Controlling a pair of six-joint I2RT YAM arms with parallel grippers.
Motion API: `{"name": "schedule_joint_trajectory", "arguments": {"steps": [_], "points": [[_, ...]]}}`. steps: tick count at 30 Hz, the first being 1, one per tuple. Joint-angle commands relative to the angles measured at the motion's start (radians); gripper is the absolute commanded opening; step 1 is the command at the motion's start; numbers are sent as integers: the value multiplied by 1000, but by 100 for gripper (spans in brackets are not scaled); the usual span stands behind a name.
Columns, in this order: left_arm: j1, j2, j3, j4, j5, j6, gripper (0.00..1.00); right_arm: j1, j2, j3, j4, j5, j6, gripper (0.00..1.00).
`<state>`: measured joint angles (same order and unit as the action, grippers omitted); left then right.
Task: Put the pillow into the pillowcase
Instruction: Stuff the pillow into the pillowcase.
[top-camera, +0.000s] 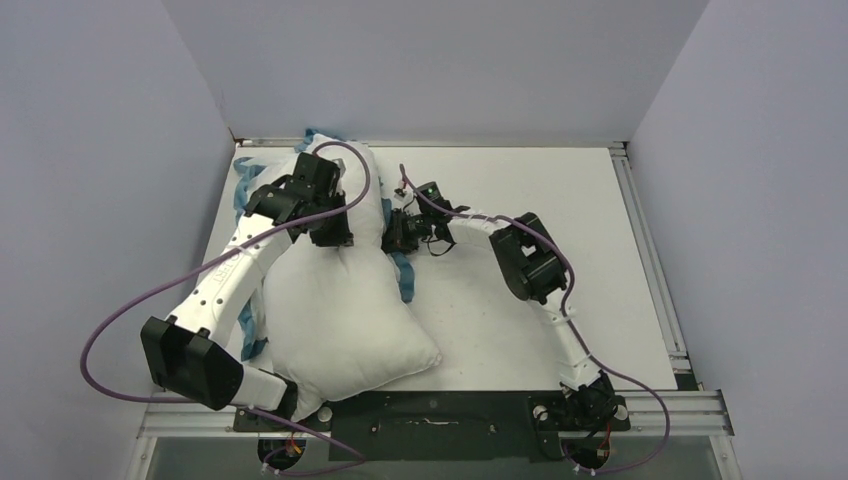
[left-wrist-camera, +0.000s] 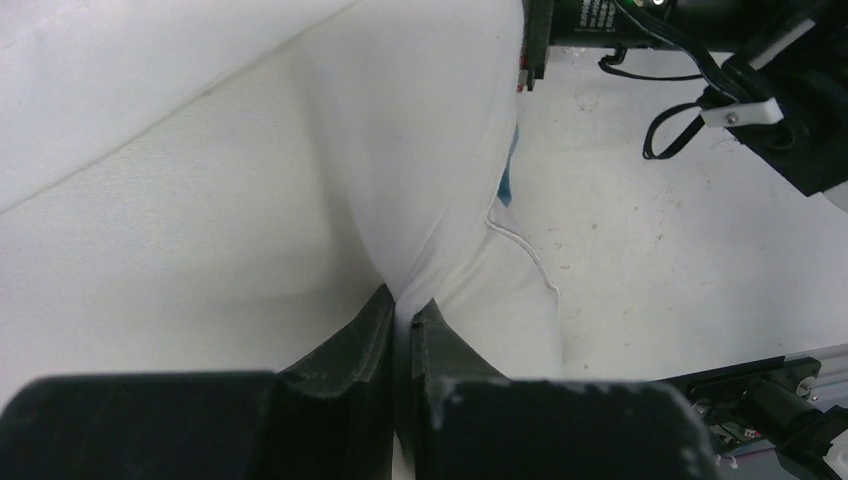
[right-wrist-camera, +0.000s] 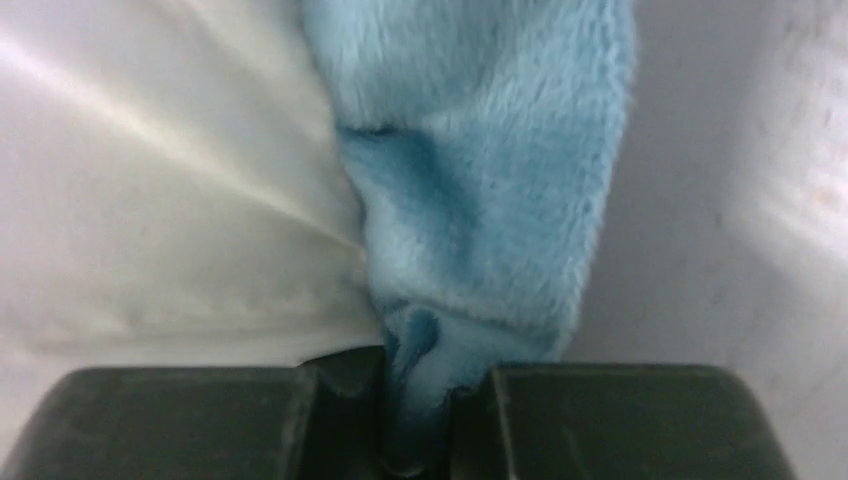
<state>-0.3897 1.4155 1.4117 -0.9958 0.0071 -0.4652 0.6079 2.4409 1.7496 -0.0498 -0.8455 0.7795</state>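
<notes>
In the top view, the left fingers (top-camera: 335, 230) are down on the narrow waist of the pillow (top-camera: 340, 320), and the right fingers (top-camera: 393, 238) are at its right flank, where a strip of the pillowcase (top-camera: 402, 275) shows blue. The pillow lies plump along the left half of the table (top-camera: 600, 190). The case is spread beneath it, and only its blue edging peeks out at the left, the far end and the right. None of the pillow looks to be inside the case yet.

In the left wrist view, the left fingers (left-wrist-camera: 358, 340) are pressed nearly together on a thin raised fold of white cloth. It reads as the pillow's (left-wrist-camera: 180, 230) own skin, though the case's white inner face cannot be ruled out. A sliver of blue pillowcase (left-wrist-camera: 507, 185) shows under the white edge, just beside bare table (left-wrist-camera: 640, 270).

In the right wrist view, the right fingers (right-wrist-camera: 200, 420) are clamped shut on the fuzzy blue ruffle (right-wrist-camera: 480, 200) of the pillowcase, which bunches up out of the narrow gap between them. White cloth lies against it on the left.

The step in hand looks like getting a hold on both pieces: one arm on the pillow, the other on the case's rim. The next move probably calls for lifting the ruffle to open the mouth while the pillow is drawn or pushed towards it. Neither thin pinch should slip, and the case should not be dragged out from under the pillow.
</notes>
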Motion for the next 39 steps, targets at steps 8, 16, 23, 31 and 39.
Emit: {"name": "schedule_joint_trajectory", "arguments": {"steps": [8,16,23,31,39], "points": [[45,123,158,-5,-49,-5,0,-167,-644,-422,-283,-59,-285,5],[-33,396,456,1,-218,-70,0,-23,-823,-413,-744,41,-598,5],[-68,527,534,15,-211,-140,0,88,-846,-446,-841,232,-680,5],[-87,451,396,160,-13,-155,0,-135,-886,-337,-721,433,-514,76],[-101,432,361,197,68,-189,0,-51,-847,-255,-633,705,-537,96]]}}
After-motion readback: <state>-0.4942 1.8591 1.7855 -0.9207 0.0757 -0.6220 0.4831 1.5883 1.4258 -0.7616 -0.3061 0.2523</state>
